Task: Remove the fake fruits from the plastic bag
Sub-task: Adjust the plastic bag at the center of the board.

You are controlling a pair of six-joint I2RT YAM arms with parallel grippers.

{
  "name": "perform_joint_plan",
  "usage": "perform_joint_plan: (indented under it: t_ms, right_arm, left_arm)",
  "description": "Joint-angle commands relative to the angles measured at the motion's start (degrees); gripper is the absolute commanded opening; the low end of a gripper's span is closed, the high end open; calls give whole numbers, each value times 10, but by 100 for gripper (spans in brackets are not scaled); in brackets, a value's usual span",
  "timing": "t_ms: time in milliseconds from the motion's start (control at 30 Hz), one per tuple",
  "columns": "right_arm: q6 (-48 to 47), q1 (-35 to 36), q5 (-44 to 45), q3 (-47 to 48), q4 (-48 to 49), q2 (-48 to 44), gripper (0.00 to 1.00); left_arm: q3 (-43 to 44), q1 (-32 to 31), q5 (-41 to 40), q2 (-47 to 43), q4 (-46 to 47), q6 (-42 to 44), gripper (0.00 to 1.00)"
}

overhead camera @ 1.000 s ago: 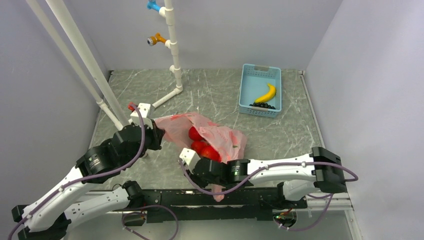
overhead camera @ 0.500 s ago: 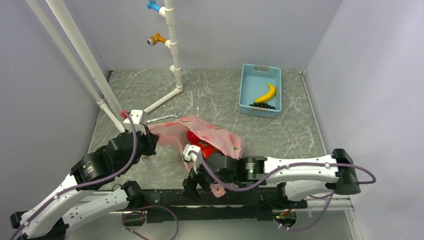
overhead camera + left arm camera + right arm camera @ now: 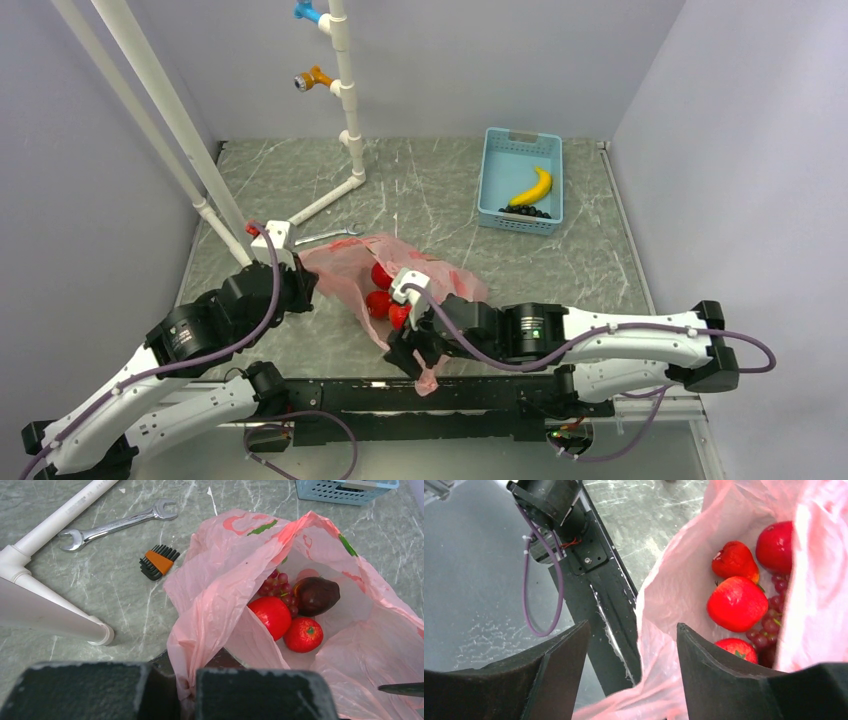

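- Bag (image 3: 220, 580) lies open on counter (image 3: 450, 190), fruits (image 3: 272, 616) inside.
- Left tool (image 3: 186, 680) pinches bag's rim.
- Right tool (image 3: 633, 630) spread wide, bag's other edge between its fingers (image 3: 559, 670).

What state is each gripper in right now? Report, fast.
Left gripper: shut on the bag.
Right gripper: open, astride the bag's edge, not clamping it.

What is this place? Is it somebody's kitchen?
Probably not: it looks like a robot practice booth. The left arm and right arm are bolted to a black beam at the front edge of a marbled table, plain walls enclose it, and the fake fruits sit in the plastic bag.
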Motion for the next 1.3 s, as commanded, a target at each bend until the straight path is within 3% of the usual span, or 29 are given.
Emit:
perform_joint_plan:
  t_ms: [0,100,200,300,433,600,867,1033,1200,1267]
  right_arm:
    - [6,1,69,-19,-48,-42,59]
    - [38,2,93,-42,-113,-44,44]
    - [90,3,65,-94,-125,-74,41]
    - [141,3,51,-150,-123,-117,44]
    - [177,4,99,-166,-154,-165,54]
    - [120,3,137,-113,-111,-154,60]
    - [-10,4,68,-16,80,-7,54]
    - [-44,6,88,59,77,73,44]
    - [-70,10,74,58,107,45,57]
    - [-77,10,67,66,98,38,70]
  left_arm:
    - [8,-1,0,-5,5,4,0]
    - [17,0,6,3,-11,17,0]
    - [21,0,10,9,-39,23,0]
    - [17,0,30,4,-59,29,0]
    - [17,0,73,-13,-78,39,0]
    - [36,0,117,-21,-94,18,0]
    - [57,-1,126,-42,-66,5,0]
    - [89,0,96,-32,-108,4,0]
    - [70,-1,98,-39,-111,-7,0]
    - [61,0,101,-44,-110,-10,0]
